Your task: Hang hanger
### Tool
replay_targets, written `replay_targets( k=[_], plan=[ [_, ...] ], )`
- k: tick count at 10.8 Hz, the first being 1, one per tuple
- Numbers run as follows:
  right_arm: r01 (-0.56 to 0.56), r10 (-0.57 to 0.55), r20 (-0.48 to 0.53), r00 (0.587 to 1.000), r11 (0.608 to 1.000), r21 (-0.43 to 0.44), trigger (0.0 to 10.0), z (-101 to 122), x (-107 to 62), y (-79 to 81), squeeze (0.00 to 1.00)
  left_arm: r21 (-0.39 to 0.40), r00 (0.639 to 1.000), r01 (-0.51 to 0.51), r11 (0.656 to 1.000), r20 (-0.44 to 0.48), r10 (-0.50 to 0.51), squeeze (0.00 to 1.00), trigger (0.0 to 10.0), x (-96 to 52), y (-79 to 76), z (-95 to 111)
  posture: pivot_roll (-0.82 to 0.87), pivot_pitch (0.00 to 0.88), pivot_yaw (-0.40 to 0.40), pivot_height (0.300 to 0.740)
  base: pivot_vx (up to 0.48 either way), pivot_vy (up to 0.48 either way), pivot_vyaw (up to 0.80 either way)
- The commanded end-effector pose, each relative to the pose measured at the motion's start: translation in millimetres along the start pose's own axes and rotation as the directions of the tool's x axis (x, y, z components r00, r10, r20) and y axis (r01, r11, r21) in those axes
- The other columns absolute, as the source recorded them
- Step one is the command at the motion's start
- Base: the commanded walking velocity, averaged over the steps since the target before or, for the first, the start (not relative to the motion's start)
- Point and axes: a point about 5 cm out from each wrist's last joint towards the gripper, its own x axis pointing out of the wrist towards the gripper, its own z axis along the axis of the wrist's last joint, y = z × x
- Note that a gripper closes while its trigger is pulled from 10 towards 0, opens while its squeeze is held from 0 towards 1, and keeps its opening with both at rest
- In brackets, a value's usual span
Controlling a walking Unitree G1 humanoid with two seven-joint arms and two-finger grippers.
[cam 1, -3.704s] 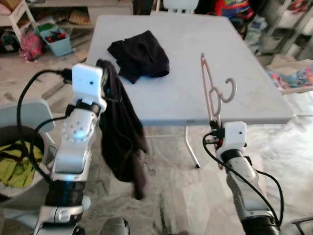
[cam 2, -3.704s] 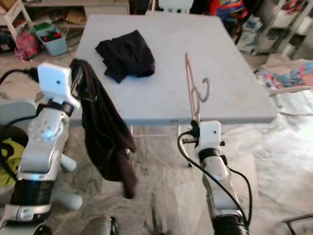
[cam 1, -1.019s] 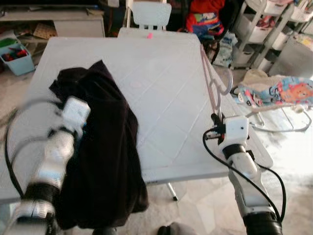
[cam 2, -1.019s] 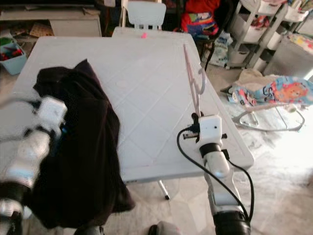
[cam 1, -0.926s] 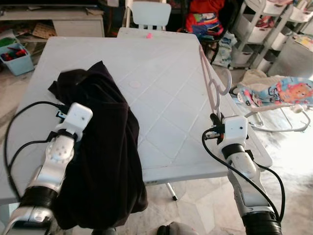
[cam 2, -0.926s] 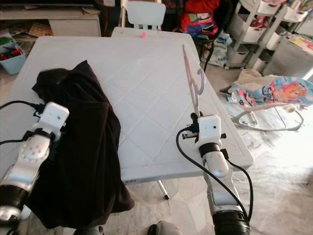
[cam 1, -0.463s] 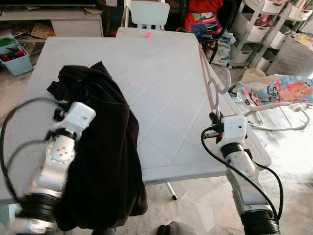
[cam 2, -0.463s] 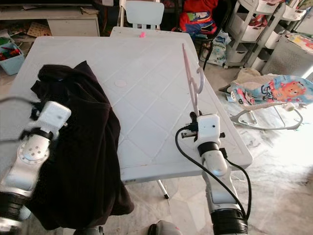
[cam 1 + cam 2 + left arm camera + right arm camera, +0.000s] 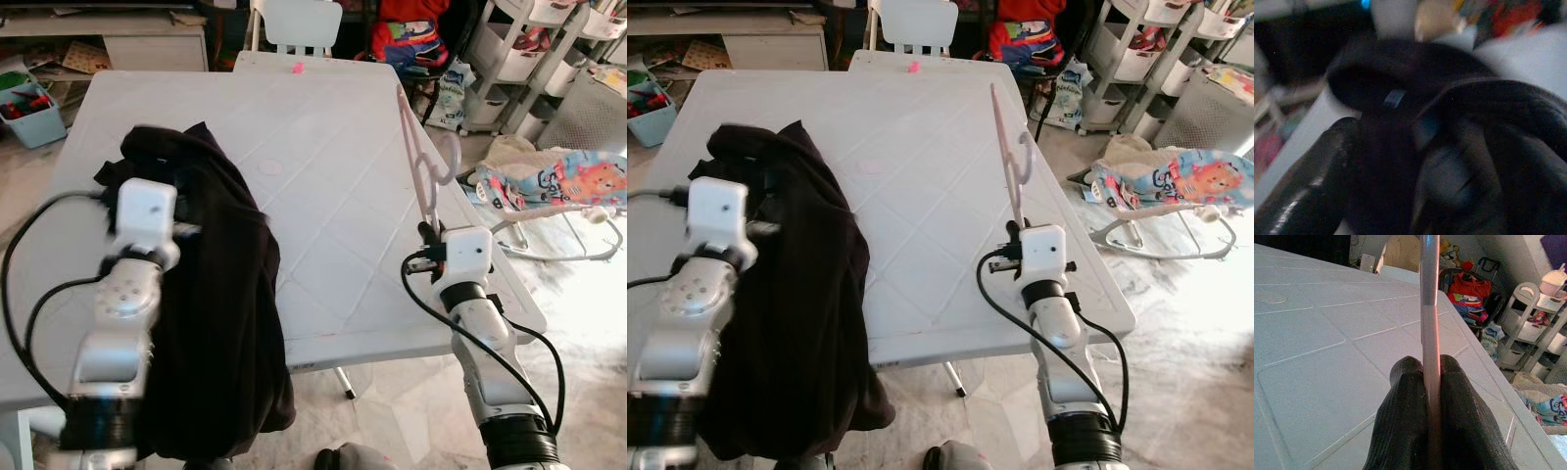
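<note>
Right pincer (image 9: 1430, 374) clamps pink hanger (image 9: 419, 162) upright

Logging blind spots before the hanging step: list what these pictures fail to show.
- Left hand: its fingers are buried in the black garment in the head views; the left wrist view is dark and blurred.
- Pink hanger: its lower end hides behind the right hand wrist camera housing.
- White table: near left corner is out of frame.
</note>
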Motion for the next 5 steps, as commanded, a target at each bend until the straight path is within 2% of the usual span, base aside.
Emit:
replay_targets(
  k=[1, 2, 3, 4, 5],
  plan=[
    [-0.010, 0.012, -0.097, 0.995, 1.000, 0.025, 10.0, -19.8, -5.3, 5.4, 0.00, -0.002, 0.987, 0.147, 0.989, 0.066, -0.147, 1.00, 10.0, -15.9, -23.7, 0.4, 0.02, 0.063, -0.064, 0.740, 0.000, 0.000, 0.00],
    [-0.010, 0.013, -0.095, 0.995, 1.000, 0.023, 10.0, -19.7, -5.2, 5.3, 0.00, 0.004, 0.973, 0.206, 0.979, 0.105, -0.205, 1.00, 10.0, -24.4, -32.2, 3.4, 0.02, 0.063, -0.064, 0.740, 0.000, 0.000, 0.00],
    [-0.010, 0.012, -0.096, 0.995, 1.000, 0.021, 10.0, -20.3, -4.9, 4.7, 0.00, -0.022, 0.952, 0.279, 0.960, 0.140, -0.273, 1.00, 10.0, -32.5, -41.2, 10.8, 0.03, 0.063, -0.067, 0.740, 0.000, 0.000, 0.00],
    [-0.014, 0.016, -0.096, 0.995, 1.000, 0.019, 10.0, -20.5, -4.3, 5.0, 0.00, -0.073, 0.942, 0.323, 0.943, 0.116, -0.314, 1.00, 10.0, -36.4, -43.7, 11.1, 0.03, 0.061, -0.070, 0.740, 0.000, 0.000, 0.00],
    [-0.021, 0.023, -0.095, 0.995, 1.000, 0.018, 10.0, -20.5, -3.0, 6.2, 0.00, -0.092, 0.943, 0.331, 0.939, 0.026, -0.331, 1.00, 10.0, -39.7, -41.2, -0.9, 0.04, 0.059, -0.071, 0.740, 0.000, 0.000, 0.00]
  ],
)
